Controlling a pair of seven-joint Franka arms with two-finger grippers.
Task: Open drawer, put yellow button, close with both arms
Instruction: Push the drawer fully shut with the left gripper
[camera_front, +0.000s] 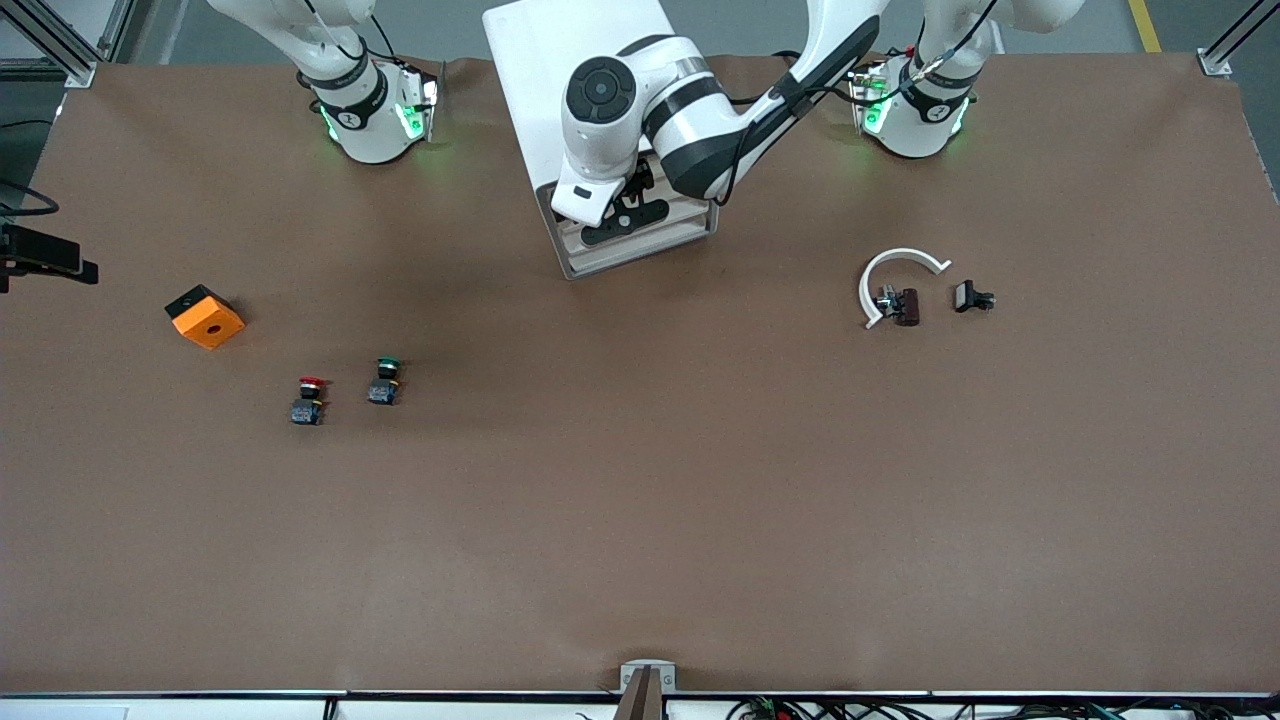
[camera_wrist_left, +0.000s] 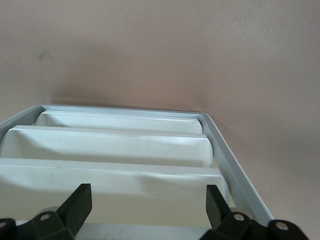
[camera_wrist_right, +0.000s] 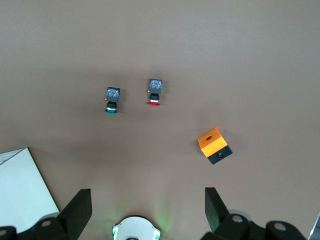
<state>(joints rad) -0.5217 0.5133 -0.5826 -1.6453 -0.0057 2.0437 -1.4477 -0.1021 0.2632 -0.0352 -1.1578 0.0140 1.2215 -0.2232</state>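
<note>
The white cabinet (camera_front: 585, 80) stands mid-table near the robots' bases. My left arm reaches over it. My left gripper (camera_front: 625, 212) is open and empty, down at the cabinet's front, its fingers (camera_wrist_left: 77, 202) spread over the uppermost drawer (camera_wrist_left: 125, 192). The lower same-looking drawer fronts step away below it. I cannot tell how far the uppermost drawer (camera_front: 640, 248) stands out. My right gripper (camera_wrist_right: 148, 197) is open and empty, held high over the right arm's end of the table in front of its own base (camera_wrist_right: 135, 230). The yellow button is on the table.
A red-capped button (camera_front: 311, 398) and a green-capped button (camera_front: 386, 381) stand toward the right arm's end, with the yellow button (camera_front: 205, 316) beside them. A white arc piece (camera_front: 893, 272) and small dark parts (camera_front: 972, 297) lie toward the left arm's end.
</note>
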